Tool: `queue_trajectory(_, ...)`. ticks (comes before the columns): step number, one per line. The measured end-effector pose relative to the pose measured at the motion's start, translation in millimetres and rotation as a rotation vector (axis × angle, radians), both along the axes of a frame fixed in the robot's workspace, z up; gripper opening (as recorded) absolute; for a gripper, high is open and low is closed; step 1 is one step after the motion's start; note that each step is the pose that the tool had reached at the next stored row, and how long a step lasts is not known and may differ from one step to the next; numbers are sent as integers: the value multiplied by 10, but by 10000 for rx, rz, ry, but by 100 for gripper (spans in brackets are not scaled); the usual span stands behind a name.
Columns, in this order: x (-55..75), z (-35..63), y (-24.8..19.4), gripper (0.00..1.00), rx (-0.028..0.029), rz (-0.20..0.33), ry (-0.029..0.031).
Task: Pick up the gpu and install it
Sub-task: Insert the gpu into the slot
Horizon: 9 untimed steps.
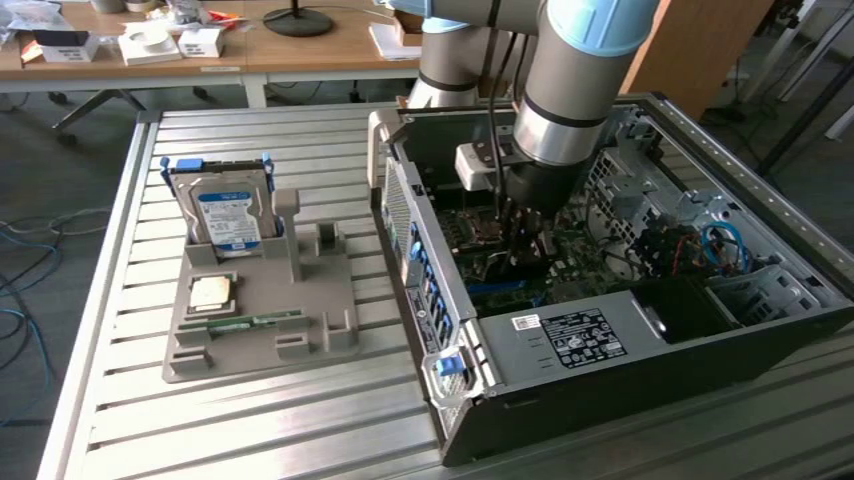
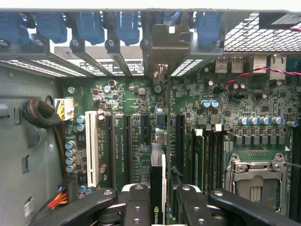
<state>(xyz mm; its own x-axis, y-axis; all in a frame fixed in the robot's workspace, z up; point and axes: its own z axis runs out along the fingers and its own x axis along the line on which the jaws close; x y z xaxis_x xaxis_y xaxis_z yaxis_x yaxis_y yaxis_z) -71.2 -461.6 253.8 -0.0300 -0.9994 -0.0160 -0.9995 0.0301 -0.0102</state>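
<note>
Gripping the thin black gpu card with silver end bracket (image 2: 160, 141) edge-on between black gripper (image 2: 160, 197) fingers. Hanging inside open black computer case (image 1: 747, 330), above green motherboard (image 2: 235, 113) slots.

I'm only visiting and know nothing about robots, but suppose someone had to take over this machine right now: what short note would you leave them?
Gripper: shut on the gpu, held edge-on between the fingers.
Position: arm reaches down into the open computer case, card over the motherboard slots, its metal bracket up at the case's rear openings.
Done: card picked up and brought into the case.
Left: whether it is fully seated in a slot cannot be told; the gripper has not let go.
On the grey holder outside: hard drive, processor chip, memory stick.
</note>
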Motion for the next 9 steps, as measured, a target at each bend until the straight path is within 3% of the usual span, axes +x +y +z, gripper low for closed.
queue_trajectory(9, -13, 0, 0, 26, 19, 0, -57)
